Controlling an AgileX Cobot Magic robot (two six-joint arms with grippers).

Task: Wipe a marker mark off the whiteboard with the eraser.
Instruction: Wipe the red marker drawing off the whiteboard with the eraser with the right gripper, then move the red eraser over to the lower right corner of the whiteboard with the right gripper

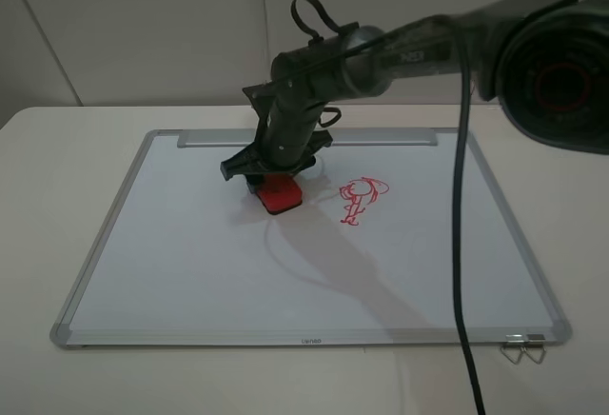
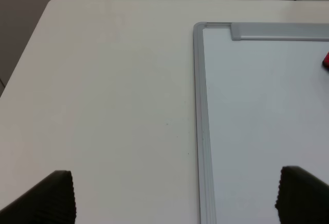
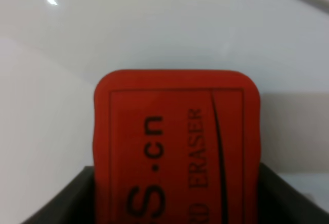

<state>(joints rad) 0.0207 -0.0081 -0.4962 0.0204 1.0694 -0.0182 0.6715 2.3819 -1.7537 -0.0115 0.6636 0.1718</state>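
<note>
Whiteboard [image 1: 190,272]: lying flat on the pale tabletop [image 1: 57,148], with its silver tray strip [image 1: 381,137] running along the 12 o'clock edge in the high view.
Eraser [image 1: 283,192]: sitting on the board's white surface, toward 11 o'clock from the board's centre and near the tray strip. Its red top with dark lettering is facing the right wrist camera.
Right hand [image 1: 276,181]: reaching in from 2 o'clock across the board and gripping the eraser, with the fingers closing on its sides.
Left hand [image 2: 175,198]: hanging above the tabletop with its dark fingertips [image 2: 51,198] spread wide and holding nothing. The board's frame corner is lying ahead of it.
Marker mark: I cannot tell where it is sitting, since the right hand and the eraser are hiding the board under them.
Red figure [image 1: 360,198]: showing on the board at 3 o'clock from the eraser, near it but not touching.
Black cable [image 1: 461,244]: hanging in front of the board's 3 o'clock side.
</note>
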